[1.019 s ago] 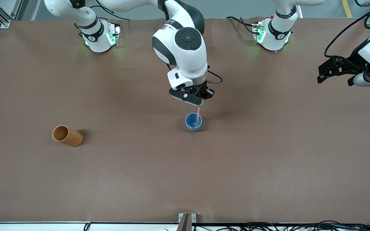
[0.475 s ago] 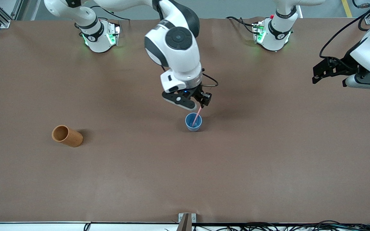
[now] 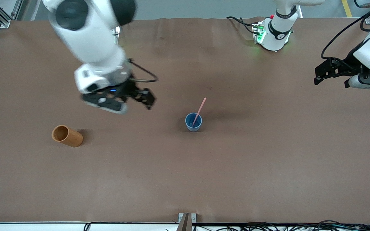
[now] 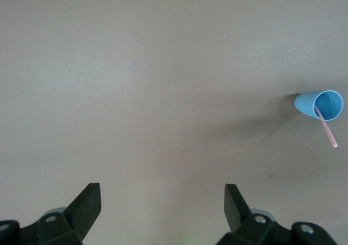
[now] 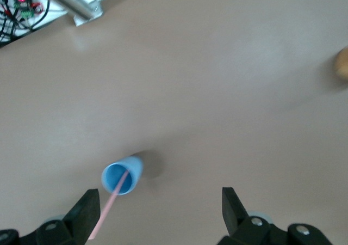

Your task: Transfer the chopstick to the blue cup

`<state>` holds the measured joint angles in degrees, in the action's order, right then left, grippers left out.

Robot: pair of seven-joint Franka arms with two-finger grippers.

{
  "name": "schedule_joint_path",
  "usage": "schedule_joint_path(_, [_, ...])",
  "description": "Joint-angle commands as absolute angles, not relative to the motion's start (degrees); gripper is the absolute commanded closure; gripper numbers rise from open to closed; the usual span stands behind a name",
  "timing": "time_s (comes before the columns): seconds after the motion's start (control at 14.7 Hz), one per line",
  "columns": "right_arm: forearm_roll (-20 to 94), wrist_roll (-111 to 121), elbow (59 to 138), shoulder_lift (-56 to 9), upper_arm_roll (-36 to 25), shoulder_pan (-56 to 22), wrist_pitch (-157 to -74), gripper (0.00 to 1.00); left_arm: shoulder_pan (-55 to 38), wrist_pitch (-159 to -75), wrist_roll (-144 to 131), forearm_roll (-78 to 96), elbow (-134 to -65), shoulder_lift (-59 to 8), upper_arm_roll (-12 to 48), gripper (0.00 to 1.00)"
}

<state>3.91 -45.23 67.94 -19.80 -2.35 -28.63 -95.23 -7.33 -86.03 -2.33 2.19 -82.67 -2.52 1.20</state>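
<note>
The blue cup [image 3: 193, 122] stands upright near the middle of the table. The pale-pink chopstick [image 3: 199, 110] stands in it, leaning on the rim with its top tilted toward the left arm's end. My right gripper [image 3: 130, 104] is open and empty, up over the table between the orange-brown cup and the blue cup. Its wrist view shows the blue cup [image 5: 129, 170] and the chopstick [image 5: 109, 207] close to one finger. My left gripper [image 3: 331, 77] is open and empty, waiting over the left arm's end of the table. Its wrist view shows the cup [image 4: 310, 100] and chopstick [image 4: 326, 129] far off.
An orange-brown cylindrical cup [image 3: 66, 136] stands upright toward the right arm's end of the table; it shows blurred in the right wrist view [image 5: 342, 64]. The brown table cover [image 3: 236, 166] stretches around. Cables and a metal bracket [image 3: 187, 219] sit at the near edge.
My right gripper opened, let go of the chopstick in the blue cup, and swung away toward the right arm's end. The chopstick now leans free in the cup. The left arm barely moved.
</note>
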Motion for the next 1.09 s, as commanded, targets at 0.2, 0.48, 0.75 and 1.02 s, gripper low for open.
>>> schedule_joint_path(0.2, [3.1, -22.2, 85.4, -5.9, -1.1, -13.2, -97.0, 0.01, -7.1, -86.0, -1.8, 2.5, -81.7, -3.0, 1.4, 0.0])
schedule_joint_path(0.48, [2.6, -10.8, 90.6, -1.8, -1.2, -3.8, -96.9, 0.01, -7.2, -86.0, -1.8, 2.5, -81.7, -3.0, 1.4, 0.0])
schedule_joint_path(0.75, [2.0, -4.9, 91.9, -0.7, -1.2, 1.7, -96.5, 0.01, -7.2, -86.0, -1.8, 2.5, -81.7, -3.0, 1.4, 0.0])
schedule_joint_path(1.02, [1.8, -0.6, 88.2, -1.1, -1.1, 2.9, -94.6, 0.0, -7.2, -86.0, -1.8, 2.5, -81.7, -3.0, 1.4, 0.0])
